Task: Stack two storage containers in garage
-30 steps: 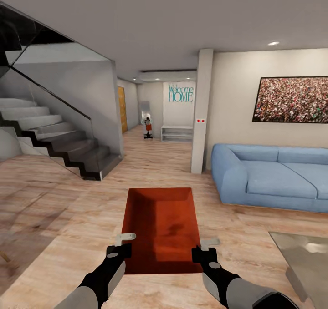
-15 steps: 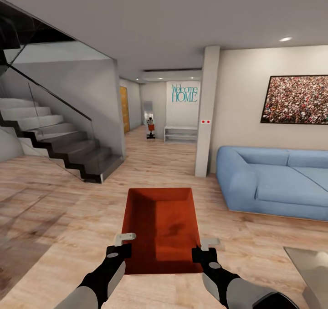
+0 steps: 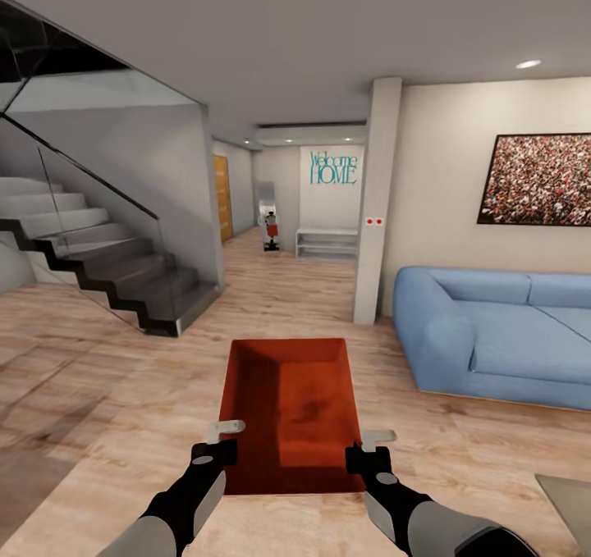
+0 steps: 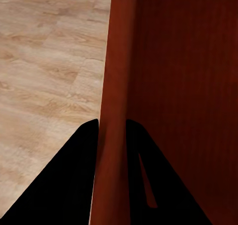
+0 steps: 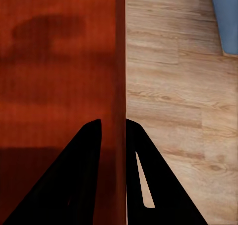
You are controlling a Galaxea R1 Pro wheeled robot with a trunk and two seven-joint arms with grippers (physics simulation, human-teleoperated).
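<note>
The blue sofa [image 3: 501, 335] runs off the head view's right edge, and so does the framed picture [image 3: 538, 180] on the wall above it. A grey slab [image 3: 570, 499] at the lower right corner is cut off too short to identify. The staircase [image 3: 98, 253] continues past the left edge. At the far end of the hallway a small figure [image 3: 268, 230] is too tiny to make out. In both wrist views the storage container [image 4: 168, 86] extends past the frame, its wall hiding the inner faces of the end effector fingers [image 5: 84, 185].
</note>
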